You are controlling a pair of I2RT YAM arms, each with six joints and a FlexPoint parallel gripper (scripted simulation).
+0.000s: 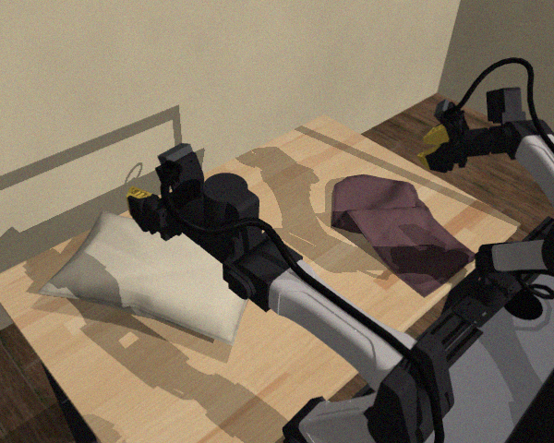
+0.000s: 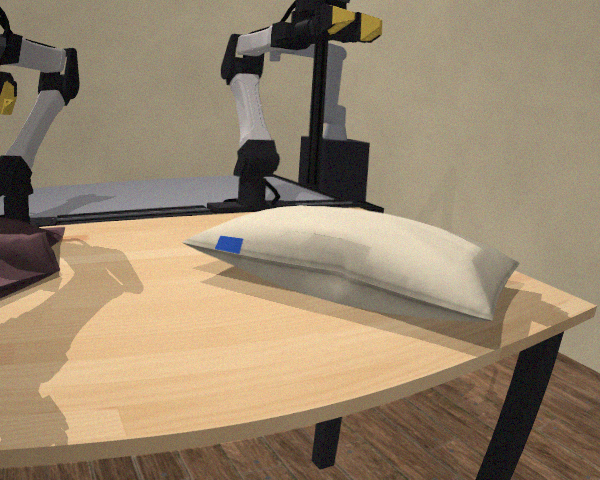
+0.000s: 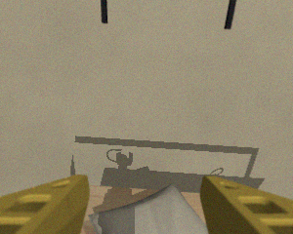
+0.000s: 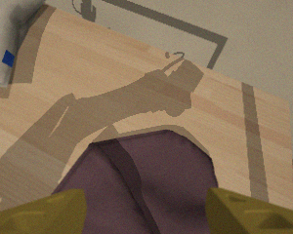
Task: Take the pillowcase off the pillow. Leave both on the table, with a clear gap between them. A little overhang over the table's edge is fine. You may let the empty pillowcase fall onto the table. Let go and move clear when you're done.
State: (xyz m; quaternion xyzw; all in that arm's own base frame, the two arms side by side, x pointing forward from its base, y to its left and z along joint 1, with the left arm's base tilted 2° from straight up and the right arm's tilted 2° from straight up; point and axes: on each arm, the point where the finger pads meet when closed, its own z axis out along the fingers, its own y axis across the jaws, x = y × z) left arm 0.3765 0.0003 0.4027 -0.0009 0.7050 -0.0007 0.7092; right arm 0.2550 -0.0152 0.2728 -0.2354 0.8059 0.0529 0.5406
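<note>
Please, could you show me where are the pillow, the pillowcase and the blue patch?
pillow [image 1: 172, 276]: top view, its upper face.
pillowcase [image 1: 387, 223]: top view, its middle folds.
blue patch [image 2: 229, 244]: exterior view, its centre.
</note>
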